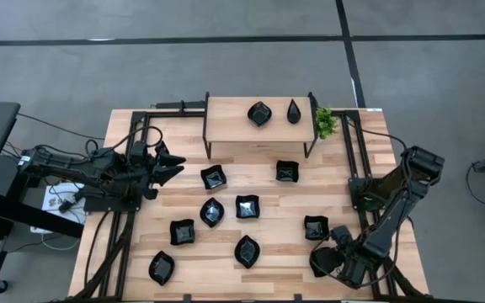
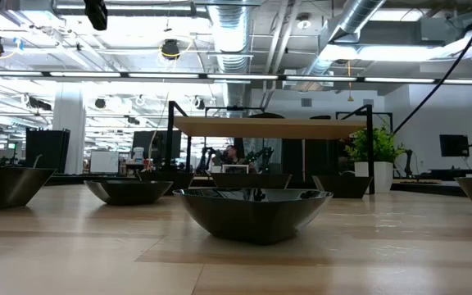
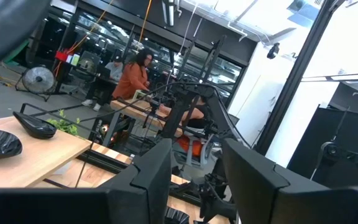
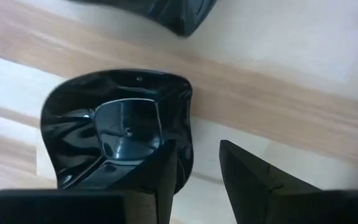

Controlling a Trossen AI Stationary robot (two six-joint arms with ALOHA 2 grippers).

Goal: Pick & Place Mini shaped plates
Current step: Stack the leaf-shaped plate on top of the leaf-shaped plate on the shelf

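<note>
Several glossy black mini plates lie on the wooden table, among them a rounded square [image 1: 247,206] and a leaf oval [image 1: 247,251]. Two more, a leaf oval and a teardrop [image 1: 294,110], sit on the raised shelf. My right gripper [image 1: 321,259] is low at the table's near right. It is open, with one finger over the bowl of a rounded square plate [image 4: 114,124] and the other outside its rim. That plate rests on the table. My left gripper [image 1: 173,165] hovers open and empty at the table's left, clear of the plates. My right gripper straddles the rounded square plate's rim [image 4: 188,140], pointing down at it from the table's near right. One finger [image 4: 160,177] is over the plate's inside and the other [image 4: 247,180] stands apart outside. I cannot tell whether the inner finger touches the plate.
A small green plant [image 1: 325,123] stands at the shelf's right end. The shelf [image 1: 226,122] on black legs spans the table's far middle. Another plate [image 1: 316,227] lies just beyond my right gripper. Black frame rails run along both table sides. A person [image 3: 132,78] sits in the room beyond.
</note>
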